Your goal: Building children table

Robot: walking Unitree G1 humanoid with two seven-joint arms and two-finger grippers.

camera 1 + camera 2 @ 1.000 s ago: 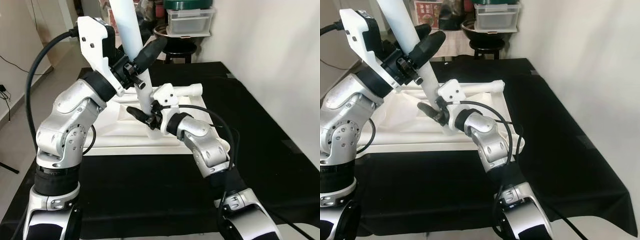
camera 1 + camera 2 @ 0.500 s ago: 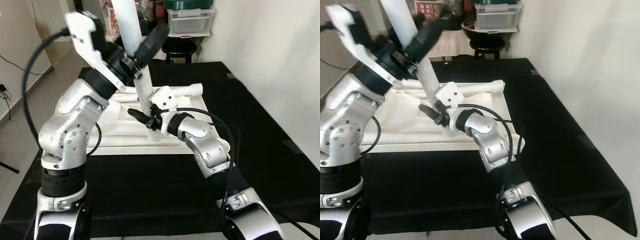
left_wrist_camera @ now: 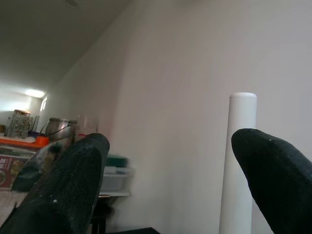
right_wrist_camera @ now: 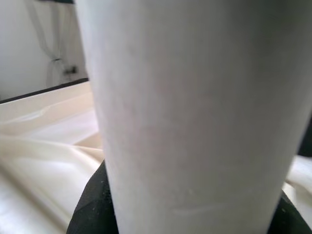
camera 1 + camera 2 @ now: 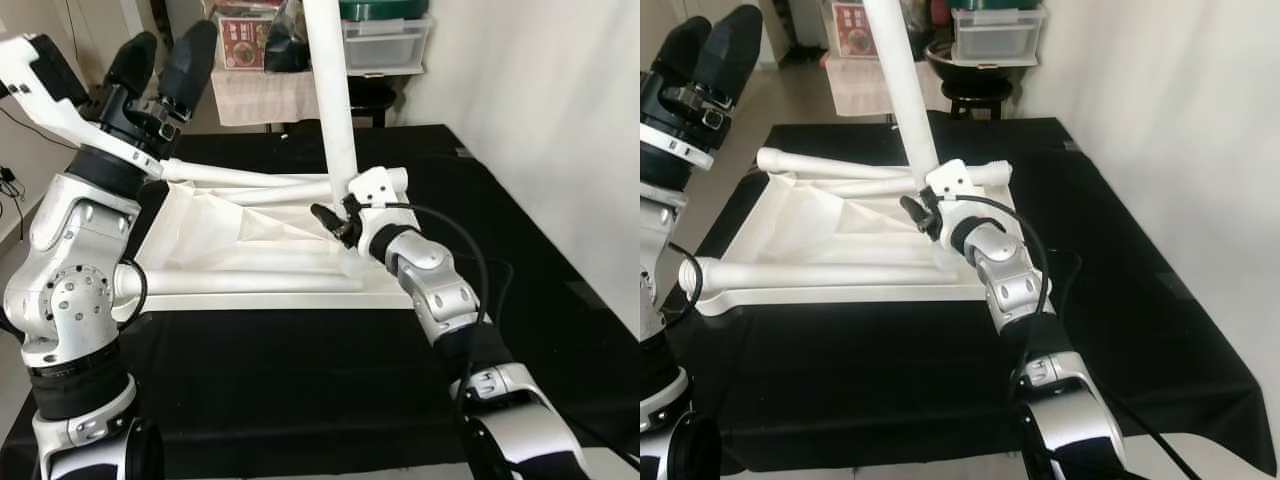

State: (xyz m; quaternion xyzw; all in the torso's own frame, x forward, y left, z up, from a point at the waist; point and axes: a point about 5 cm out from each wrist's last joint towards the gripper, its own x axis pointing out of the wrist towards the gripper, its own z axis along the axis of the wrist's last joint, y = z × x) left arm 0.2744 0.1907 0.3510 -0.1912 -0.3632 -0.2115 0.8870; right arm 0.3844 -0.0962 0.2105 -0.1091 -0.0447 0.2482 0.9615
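The right pincer (image 5: 335, 222) grips the upright white leg (image 5: 331, 95) over the frame (image 5: 250, 285); the left pincer (image 5: 160, 62) is raised, wide apart.

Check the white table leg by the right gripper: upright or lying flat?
Upright, leaning slightly. The white table leg rises from the frame, with the right gripper at its base.

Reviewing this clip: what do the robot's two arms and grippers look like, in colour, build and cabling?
Both arms are silver metal with rounded joint housings and black bands between segments. The left gripper has two thick, rounded black fingers with a textured surface on a white wrist block. The right gripper sits on a smaller white wrist block; its fingers are black too. Black cables loop along both forearms.
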